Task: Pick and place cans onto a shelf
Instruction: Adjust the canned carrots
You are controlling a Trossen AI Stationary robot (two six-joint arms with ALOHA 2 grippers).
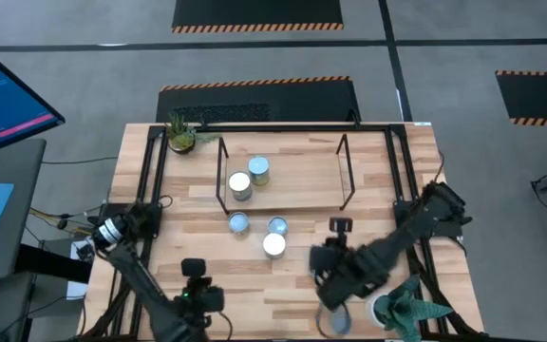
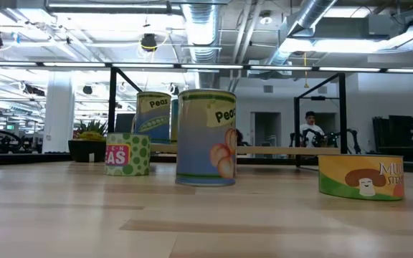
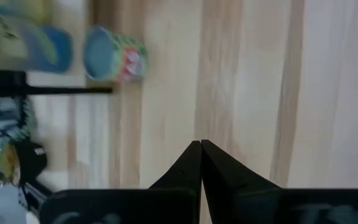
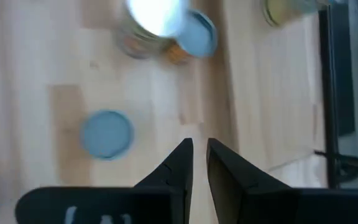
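Right gripper hovers with narrow, empty fingers beside the tall white-topped metal can on the table; I'd widen, centre, then lift toward the black wire shelf.

The pale wood counter under me is smooth plank with visible grain and a soft sheen, and the low shelf of thin matt black metal rods carries a board of the same light wood. The metal cans have bare shiny lids, one bright white with glare, another silvery-blue, and are wrapped in glossy printed paper labels, as on the tall peach-label can and the squat yellow mushroom-label can. My own dark fingers look like matt, smooth hard plastic.
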